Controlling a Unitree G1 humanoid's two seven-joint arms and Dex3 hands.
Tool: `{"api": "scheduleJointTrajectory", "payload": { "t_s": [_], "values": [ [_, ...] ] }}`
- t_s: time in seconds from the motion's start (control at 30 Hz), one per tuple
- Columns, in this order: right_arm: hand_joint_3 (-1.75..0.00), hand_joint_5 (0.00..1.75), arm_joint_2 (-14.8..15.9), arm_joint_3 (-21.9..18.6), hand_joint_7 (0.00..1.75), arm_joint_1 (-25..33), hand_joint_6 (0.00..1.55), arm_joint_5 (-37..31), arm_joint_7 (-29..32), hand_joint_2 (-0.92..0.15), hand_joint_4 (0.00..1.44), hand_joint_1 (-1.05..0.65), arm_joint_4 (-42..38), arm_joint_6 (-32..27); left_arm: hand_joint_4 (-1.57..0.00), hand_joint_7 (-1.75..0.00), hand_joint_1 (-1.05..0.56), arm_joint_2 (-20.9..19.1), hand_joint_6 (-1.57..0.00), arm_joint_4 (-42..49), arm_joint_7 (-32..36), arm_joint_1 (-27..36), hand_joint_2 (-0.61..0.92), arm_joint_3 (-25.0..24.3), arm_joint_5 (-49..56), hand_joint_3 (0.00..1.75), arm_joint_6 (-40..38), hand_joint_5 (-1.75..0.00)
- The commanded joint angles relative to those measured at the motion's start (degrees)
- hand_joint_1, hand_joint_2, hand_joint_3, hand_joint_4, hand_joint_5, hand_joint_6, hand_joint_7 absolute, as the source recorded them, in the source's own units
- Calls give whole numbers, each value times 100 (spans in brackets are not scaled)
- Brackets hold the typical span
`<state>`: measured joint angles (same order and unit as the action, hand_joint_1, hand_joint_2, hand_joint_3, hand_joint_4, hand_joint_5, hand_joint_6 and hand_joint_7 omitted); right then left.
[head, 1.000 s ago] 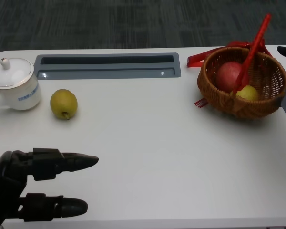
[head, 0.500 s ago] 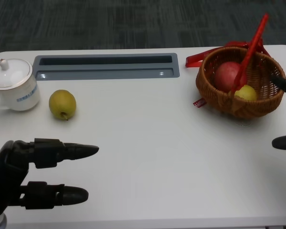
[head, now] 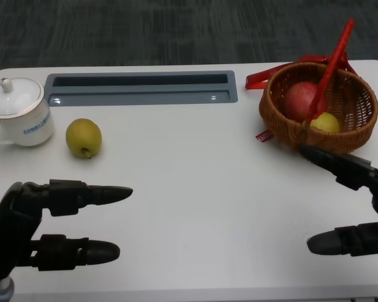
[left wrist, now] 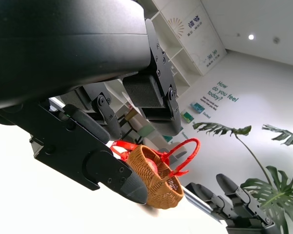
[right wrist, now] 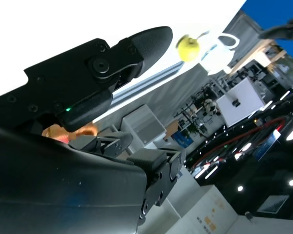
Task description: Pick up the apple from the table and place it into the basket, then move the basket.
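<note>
I read the table (head: 195,207) first: white, with a grey recessed tray (head: 142,87) along its far edge. Both hands hover low over the near edge, well apart, which I judge leaves the middle free for sliding the basket.

The left hand (head: 44,229) sits at the near left, fingers spread and pointing across the table, holding nothing. The right hand (head: 356,207) sits at the near right, fingers apart and empty, its upper fingertip just short of the basket (head: 349,135). I take it to be drawing away from the basket.

The basket is woven brown wicker with a red handle (head: 332,60) standing up, at the far right corner. The apple (head: 302,99) lies inside it, red and round, against the far-left wall, beside a smaller yellow fruit (head: 326,122). So the placing looks done and the move not yet begun.

At the far left stands a white lidded cup (head: 19,112), and near it a yellow-green pear (head: 84,137), apart from both hands.
</note>
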<state>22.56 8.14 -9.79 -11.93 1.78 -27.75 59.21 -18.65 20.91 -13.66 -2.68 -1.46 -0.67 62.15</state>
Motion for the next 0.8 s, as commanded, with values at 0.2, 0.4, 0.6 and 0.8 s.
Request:
{"api": "scheduleJointTrajectory", "payload": {
  "t_s": [0.2,0.4,0.6,0.8],
  "values": [
    [-1,1,-678,314,1,-83,49,322,-535,-80,54,-60,-206,36,-107,0,-51,-49,-97,-17,-121,-41,67,26,-164,0,-73,0],
    [-1,2,-1112,380,3,-495,56,294,-755,-82,59,-56,-829,359,-107,0,-51,-58,-96,-34,-170,-52,67,47,-187,0,-96,0],
    [0,3,-1407,392,3,-800,63,288,-863,-80,66,-53,-1338,558,-106,0,-53,-51,-96,-59,-217,-31,68,76,-244,0,-135,0],
    [0,2,-1549,378,3,-1002,69,436,-1106,-79,69,-50,-1644,640,-107,0,-52,3,-96,-95,-267,-3,68,145,-330,0,-173,-1]
  ]
}}
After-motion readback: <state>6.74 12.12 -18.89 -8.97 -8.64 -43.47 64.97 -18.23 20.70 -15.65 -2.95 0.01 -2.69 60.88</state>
